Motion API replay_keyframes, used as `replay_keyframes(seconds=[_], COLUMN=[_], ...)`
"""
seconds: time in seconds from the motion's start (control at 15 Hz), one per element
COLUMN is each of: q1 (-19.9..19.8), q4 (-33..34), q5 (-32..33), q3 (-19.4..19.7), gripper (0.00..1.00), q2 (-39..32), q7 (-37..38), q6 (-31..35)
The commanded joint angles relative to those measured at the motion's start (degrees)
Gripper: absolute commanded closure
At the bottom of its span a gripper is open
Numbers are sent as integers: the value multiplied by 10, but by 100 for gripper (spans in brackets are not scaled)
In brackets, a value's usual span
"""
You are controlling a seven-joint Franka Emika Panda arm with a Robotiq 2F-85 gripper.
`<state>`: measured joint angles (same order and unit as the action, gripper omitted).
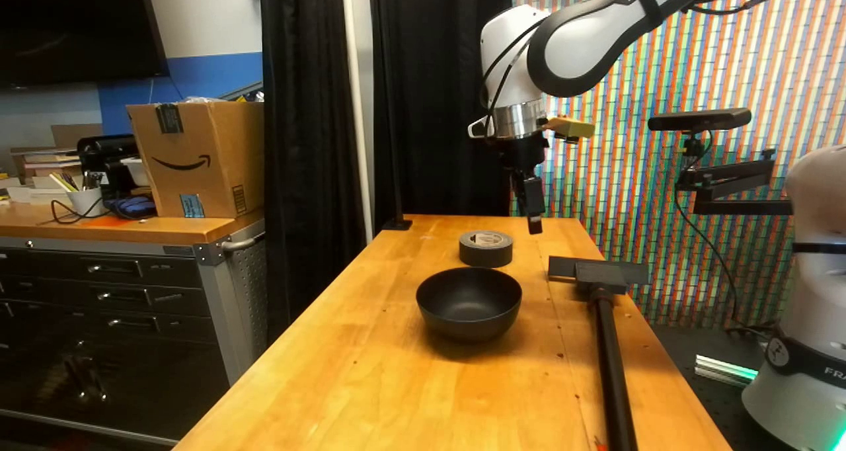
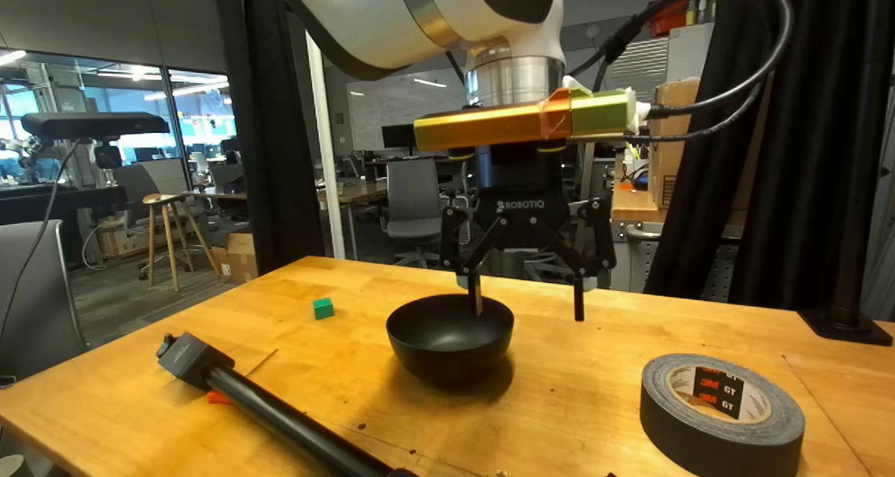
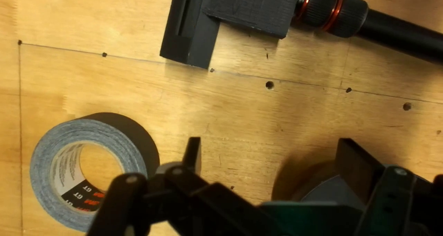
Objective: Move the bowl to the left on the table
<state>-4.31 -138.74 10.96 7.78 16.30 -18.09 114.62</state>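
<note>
A round black bowl (image 1: 469,303) sits upright on the wooden table (image 1: 370,385). It also shows in an exterior view (image 2: 449,340) with one finger in front of its rim. In the wrist view only part of the bowl (image 3: 330,191) shows at the lower right; the gripper hides the rest. My gripper (image 2: 528,309) is open with nothing between its fingers. In an exterior view the gripper (image 1: 534,225) hangs above the table, higher than the bowl and apart from it. In the wrist view one finger of the gripper (image 3: 270,144) overlaps the bowl and the other is over bare wood.
A roll of grey tape (image 2: 720,421) lies near the bowl, also in the wrist view (image 3: 88,173). A black pole with a flat head (image 1: 611,358) lies along the table. A small green cube (image 2: 323,308) sits farther off. A black stand base (image 2: 842,328) is at the edge.
</note>
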Motion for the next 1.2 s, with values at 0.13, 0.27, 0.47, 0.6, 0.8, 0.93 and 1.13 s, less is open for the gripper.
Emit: replay_keyframes(seconds=[0.13,0.27,0.47,0.6,0.8,0.93,1.13], q1=[15,17,18,18,21,24,31], q4=[67,95,143,172,199,197,186], q5=[-23,-33,-45,-53,-49,-47,-53], q3=[-2,-4,-12,-20,-36,-47,-62], gripper=[0,0,0,0,0,0,0], q2=[-72,-96,-128,-146,-167,-170,-176], q7=[-54,-67,-72,-63,-24,6,31], q6=[3,-1,-10,-12,-5,4,12])
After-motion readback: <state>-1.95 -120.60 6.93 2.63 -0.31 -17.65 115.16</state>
